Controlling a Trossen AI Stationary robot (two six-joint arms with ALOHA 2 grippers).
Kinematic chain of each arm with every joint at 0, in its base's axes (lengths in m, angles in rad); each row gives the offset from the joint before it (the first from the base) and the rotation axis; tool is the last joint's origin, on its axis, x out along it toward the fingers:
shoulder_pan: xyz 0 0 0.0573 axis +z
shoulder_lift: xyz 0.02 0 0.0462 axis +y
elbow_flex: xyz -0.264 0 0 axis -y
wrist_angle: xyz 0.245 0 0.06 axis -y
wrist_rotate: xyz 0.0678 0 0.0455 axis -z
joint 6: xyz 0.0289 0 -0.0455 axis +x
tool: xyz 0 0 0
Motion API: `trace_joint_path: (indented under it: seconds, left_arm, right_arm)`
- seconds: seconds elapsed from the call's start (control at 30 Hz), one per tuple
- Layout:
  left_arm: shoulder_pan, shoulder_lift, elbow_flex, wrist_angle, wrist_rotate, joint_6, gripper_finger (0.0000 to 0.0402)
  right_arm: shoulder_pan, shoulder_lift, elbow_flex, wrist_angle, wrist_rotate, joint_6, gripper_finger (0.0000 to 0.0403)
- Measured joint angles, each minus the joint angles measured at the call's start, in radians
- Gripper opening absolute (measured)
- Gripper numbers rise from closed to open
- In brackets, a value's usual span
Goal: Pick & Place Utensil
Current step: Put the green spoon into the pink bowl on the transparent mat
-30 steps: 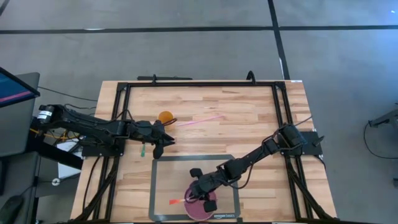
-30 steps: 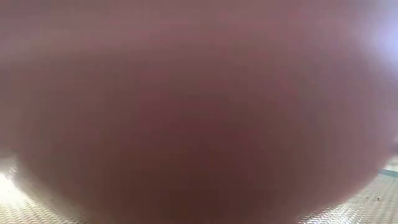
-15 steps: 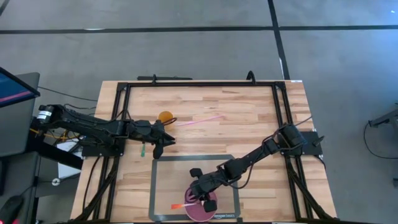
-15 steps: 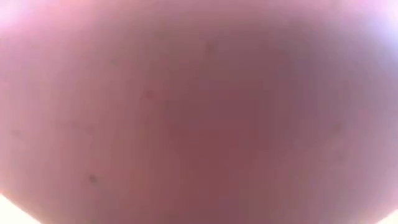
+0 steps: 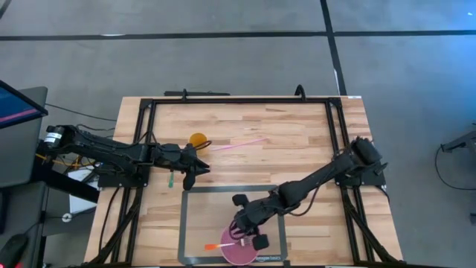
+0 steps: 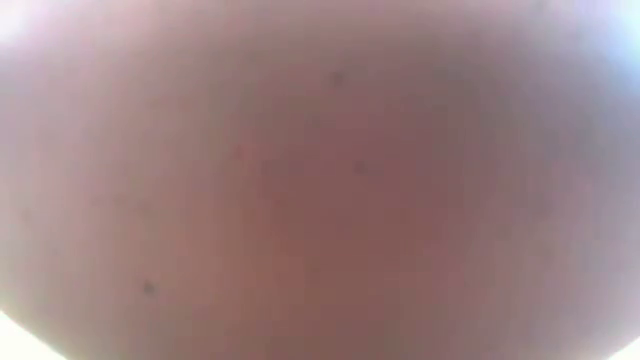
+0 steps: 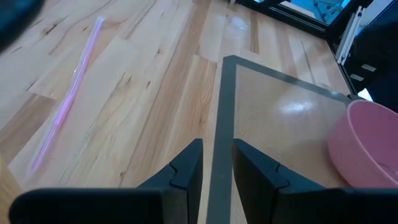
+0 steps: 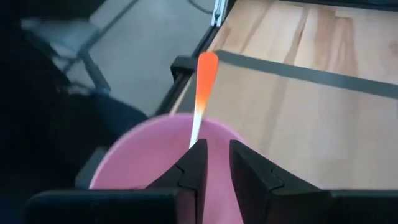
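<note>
The utensil [image 5: 214, 246] has a white shaft and a flat orange end [image 8: 205, 74]. It slants out over the left rim of the pink bowl [image 5: 239, 255], which stands on the grey mat [image 5: 201, 216] at the near edge. My right gripper [image 5: 242, 237] hangs over the bowl [image 8: 143, 165], fingers almost together [image 8: 217, 149], clear of the shaft. My left gripper [image 5: 189, 176] waits over bare wood left of the mat, partly open. The bowl [image 6: 320, 180] blocks the whole low view. My right gripper has the utensil's white shaft [image 8: 196, 132] beyond its fingertips, with nothing between the two fingers as far as the wrist view shows. The fingers come slanting down from the table's right along the shaft. The orange end sticks out past the bowl's rim, lifted clear of the mat.
A thin pink stick [image 5: 242, 143] lies on the wood toward the far side, also seen in the left wrist view [image 7: 68, 106]. An orange round thing [image 5: 197, 139] sits beside it. A small green piece [image 5: 170, 180] lies by the left gripper. A black frame borders the table.
The right arm has swung its elbow and shoulder toward the right edge, and its gripper has shifted a little right and higher over the bowl. The utensil's orange end has dropped slightly toward the near edge. The bowl now fills more of the low view.
</note>
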Motion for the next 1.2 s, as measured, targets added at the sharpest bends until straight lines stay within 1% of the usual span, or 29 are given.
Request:
trace_joint_path:
  seconds: [0.13,0.23,0.33,0.43,0.53,0.6,0.73,0.8,0.97,1.07,1.2]
  left_arm:
    - [0.0,0.0,0.0,0.022,0.006,-0.042,0.0086]
    - [-0.002,0.0,0.0,0.082,0.057,-0.048,0.0086]
    - [-0.025,0.0,0.0,0.175,0.093,-0.039,0.0086]
    - [-0.064,0.0,0.0,0.239,0.098,-0.01,0.0085]
    - [-0.097,0.0,0.0,0.285,0.088,-0.008,0.0078]
    - [-0.119,0.0,0.002,0.296,0.028,-0.01,0.0071]
    - [-0.139,0.007,0.031,0.298,-0.147,-0.008,0.0049]
    - [-0.145,0.016,0.053,0.295,-0.184,0.022,0.0038]
    - [-0.171,0.063,0.137,0.273,-0.253,0.143,0.0019]
    - [-0.194,0.094,0.212,0.131,-0.366,0.174,0.0012]
    - [-0.247,0.156,0.303,-0.131,-0.56,0.135,0.0009]
  right_arm:
    - [0.0,-0.084,0.0,-0.13,0.007,-0.082,0.0061]
    - [-0.008,-0.16,0.0,-0.213,0.042,-0.104,0.0061]
    - [-0.017,-0.238,-0.001,-0.299,0.087,-0.145,0.0061]
    - [-0.029,-0.32,-0.033,-0.315,0.111,-0.185,0.0061]
    - [-0.046,-0.406,-0.092,-0.311,0.111,-0.216,0.0061]
    - [-0.064,-0.462,-0.155,-0.286,0.111,-0.225,0.0061]
    - [-0.12,-0.551,-0.309,-0.181,0.11,-0.26,0.0061]
    - [-0.156,-0.584,-0.379,-0.127,0.111,-0.266,0.0061]
    - [-0.263,-0.66,-0.522,-0.059,0.106,-0.272,0.0061]
    - [-0.333,-0.696,-0.592,-0.014,0.071,-0.272,0.0061]
    - [-0.432,-0.749,-0.65,-0.006,-0.004,-0.272,0.0061]
